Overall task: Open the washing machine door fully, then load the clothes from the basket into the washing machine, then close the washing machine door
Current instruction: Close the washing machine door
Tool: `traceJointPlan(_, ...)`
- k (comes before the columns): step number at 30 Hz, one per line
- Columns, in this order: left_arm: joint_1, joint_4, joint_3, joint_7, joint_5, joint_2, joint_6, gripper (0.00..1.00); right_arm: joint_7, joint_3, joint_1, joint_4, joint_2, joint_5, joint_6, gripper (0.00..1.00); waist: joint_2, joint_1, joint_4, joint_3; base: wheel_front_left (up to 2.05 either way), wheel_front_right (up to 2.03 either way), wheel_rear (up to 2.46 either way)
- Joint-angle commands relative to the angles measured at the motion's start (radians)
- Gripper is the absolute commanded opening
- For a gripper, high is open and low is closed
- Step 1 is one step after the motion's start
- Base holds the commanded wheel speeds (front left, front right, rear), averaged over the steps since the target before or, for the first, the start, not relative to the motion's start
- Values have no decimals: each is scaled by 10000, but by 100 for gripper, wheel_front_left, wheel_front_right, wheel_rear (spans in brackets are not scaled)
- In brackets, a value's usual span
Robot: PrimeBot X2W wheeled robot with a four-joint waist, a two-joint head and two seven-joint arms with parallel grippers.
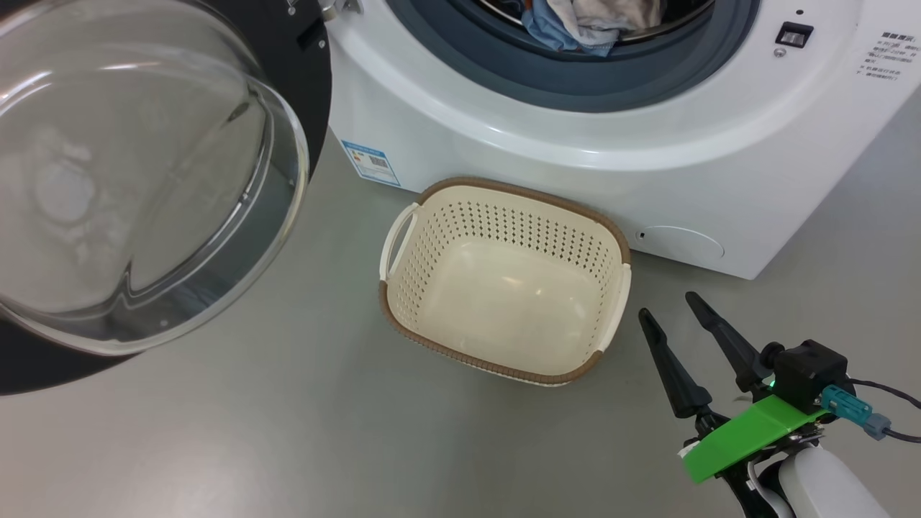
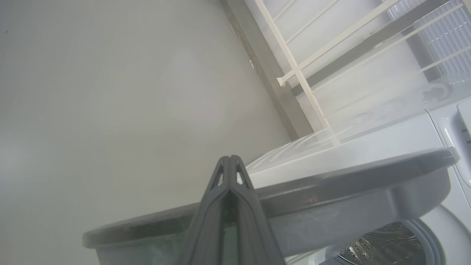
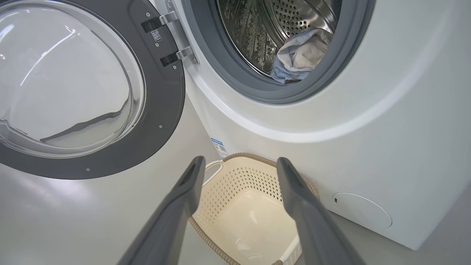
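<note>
Cream basket (image 1: 518,191) on the grey floor (image 1: 288,432), just before the washing machine (image 1: 611,137).
The clothes (image 1: 586,25) lie in the drum (image 3: 294,18). The washing machine door (image 1: 129,180) stands swung wide. The right gripper (image 1: 667,304) hovers beside the basket, fingers spread, empty. The left gripper (image 2: 230,159) is clenched by the door's rim.

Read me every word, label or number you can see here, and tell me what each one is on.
Nothing can be read with confidence.
Blue label, low on the front corner of the washing machine: print too small to read.
Black printed lines, on the machine's front at the right: characters too small and blurred to read.
White sticker, on the dark inner rim of the washing machine door: a code pattern, too small to read.
</note>
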Motion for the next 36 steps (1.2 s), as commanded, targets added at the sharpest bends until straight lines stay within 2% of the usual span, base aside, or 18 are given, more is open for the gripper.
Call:
traceJointPlan(1, 175, -360, 39, 393, -199, 365, -44, 0, -49, 157, -54, -206, 46, -77, 16, 100, 0, 0, 3, -92, 0, 0, 0)
traceJointPlan(22, 1007, -1807, -391, 2603, -1036, 603, -44, 0, -49, -77, 373, -257, 139, -4, 16, 100, 0, 0, -30, -879, 0, 0, 0)
traceJointPlan(36, 1423, -3090, -799, 3492, -1274, 530, -44, 0, -49, -371, 942, -308, 129, -104, 16, 100, 0, 0, 90, -1526, 0, 0, 0)
